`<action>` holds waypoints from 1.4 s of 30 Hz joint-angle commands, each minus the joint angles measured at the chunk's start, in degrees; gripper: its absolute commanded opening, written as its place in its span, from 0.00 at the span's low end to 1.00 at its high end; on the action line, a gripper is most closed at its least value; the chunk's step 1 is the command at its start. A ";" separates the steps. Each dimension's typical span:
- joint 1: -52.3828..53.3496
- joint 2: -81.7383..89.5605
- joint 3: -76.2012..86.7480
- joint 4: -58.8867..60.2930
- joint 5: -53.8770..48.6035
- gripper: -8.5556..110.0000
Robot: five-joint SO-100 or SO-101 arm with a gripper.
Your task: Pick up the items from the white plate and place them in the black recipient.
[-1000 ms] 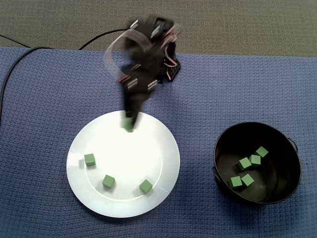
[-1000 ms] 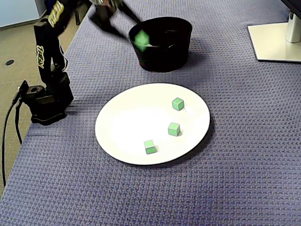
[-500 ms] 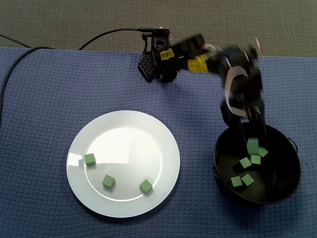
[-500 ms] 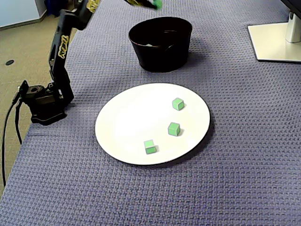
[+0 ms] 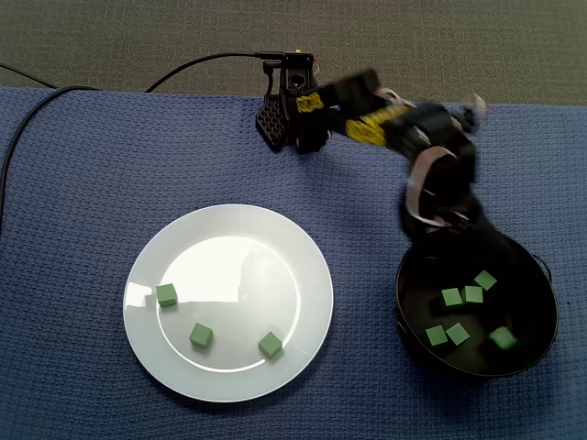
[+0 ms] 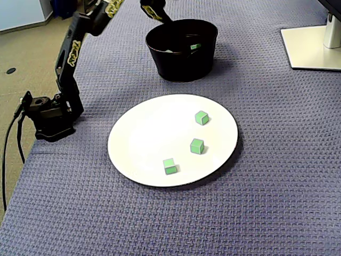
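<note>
Green cubes [image 5: 201, 335], three of them, sit on the plate's [image 5: 229, 266] left and lower parts; more lie in the black bowl [image 5: 527, 293]. They look light and stiff, so I'd pinch flat faces. My claw [image 5: 463, 240] hovers over the bowl's upper rim, too blurred to tell its opening.

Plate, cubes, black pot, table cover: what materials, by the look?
White plate: glossy, likely glazed ceramic or melamine, going by the soft glare.
Green cubes: matte, perhaps foam or painted wood.
Black pot: dull sheen, metal or plastic, unclear which.
Blue cover: woven, textured fabric.
</note>
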 commanded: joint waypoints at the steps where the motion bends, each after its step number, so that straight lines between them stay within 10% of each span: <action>1: 12.48 14.15 4.57 1.32 -2.11 0.50; 15: 41.48 8.61 33.31 -14.50 -16.35 0.50; 42: 34.28 -16.70 20.92 -16.08 -13.45 0.35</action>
